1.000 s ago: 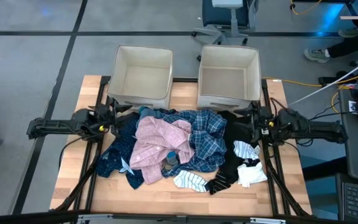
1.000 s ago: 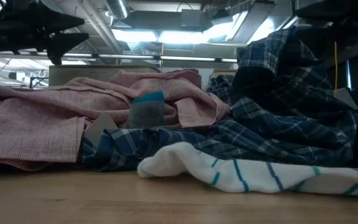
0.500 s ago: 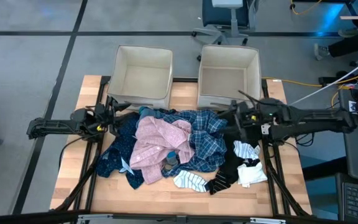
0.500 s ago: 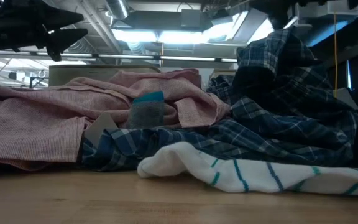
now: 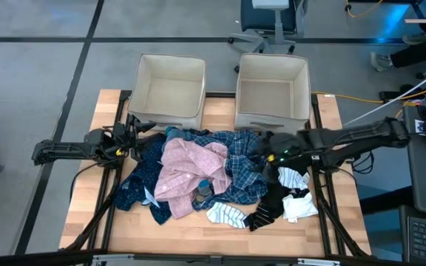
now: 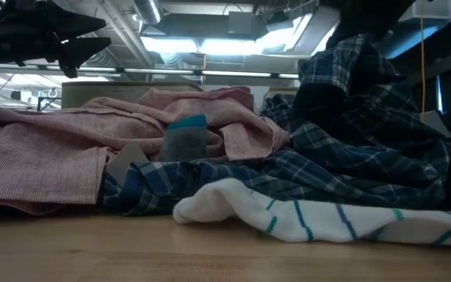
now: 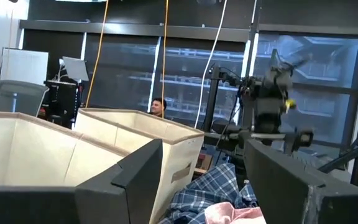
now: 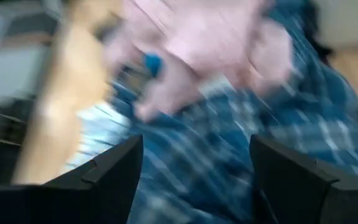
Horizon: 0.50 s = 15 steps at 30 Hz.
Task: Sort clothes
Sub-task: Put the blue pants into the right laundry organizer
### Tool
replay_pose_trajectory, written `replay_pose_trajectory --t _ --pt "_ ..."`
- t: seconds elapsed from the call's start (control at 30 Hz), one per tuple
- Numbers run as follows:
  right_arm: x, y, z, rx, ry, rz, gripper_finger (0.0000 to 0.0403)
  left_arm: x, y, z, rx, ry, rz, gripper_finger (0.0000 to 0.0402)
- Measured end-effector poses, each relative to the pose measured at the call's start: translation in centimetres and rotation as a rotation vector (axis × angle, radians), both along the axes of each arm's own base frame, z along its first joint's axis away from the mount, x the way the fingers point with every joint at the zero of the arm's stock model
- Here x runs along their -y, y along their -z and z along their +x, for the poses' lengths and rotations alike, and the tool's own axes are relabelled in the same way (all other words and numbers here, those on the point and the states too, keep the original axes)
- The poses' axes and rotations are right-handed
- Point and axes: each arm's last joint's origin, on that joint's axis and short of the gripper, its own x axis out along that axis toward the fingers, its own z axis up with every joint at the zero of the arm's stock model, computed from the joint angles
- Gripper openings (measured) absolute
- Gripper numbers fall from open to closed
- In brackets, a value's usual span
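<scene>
At the worktop's (image 5: 220, 229) near edge, a striped sock (image 5: 226, 215) and a white sock (image 5: 299, 207) lie on bare wood, a black piece (image 5: 272, 203) between them. In the low view the striped sock (image 6: 319, 221) stretches across the foreground, touching the plaid shirt (image 6: 366, 133) heaped behind it.

Behind the socks, the clothes form one pile across the worktop's middle: the pink shirt (image 5: 187, 171) on top at centre, a grey sock (image 6: 185, 139) with a teal cuff tucked in its folds, the plaid shirt (image 5: 244, 166) to its right, the navy dotted top (image 5: 137, 181) spilling out to its left.

The right arm reaches in level from the worktop's right side, its hand (image 5: 266, 150) over the plaid shirt at the pile's right end, fingers spread and holding nothing. Its wrist camera looks down between the two dark fingers (image 8: 104, 180) onto blurred plaid and pink cloth.

The left arm waits, stretched level along the worktop's left side, its hand (image 5: 133, 135) at the pile's far-left corner, just beside the left bin, fingers spread and empty.

At the far edge, two beige bins stand side by side, apart from each other. Both the left bin (image 5: 168, 89) and the right bin (image 5: 272, 90) hold no clothes.
</scene>
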Motion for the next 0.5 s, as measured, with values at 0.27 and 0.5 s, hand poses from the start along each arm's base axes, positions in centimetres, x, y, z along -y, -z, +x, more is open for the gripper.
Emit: replay_pose_trajectory --t 0.27,0.5 --pt "-0.9 4.9 3.1 -0.172 -0.091 -0.189 0.0296 0.0 -0.1 0.0 0.005 -0.007 0.018 0.0217" --pt "-0.5 8.9 5.2 -0.291 -0.078 -0.369 0.0296 0.0 -0.2 -0.1 0.012 -0.019 0.021 0.0217"
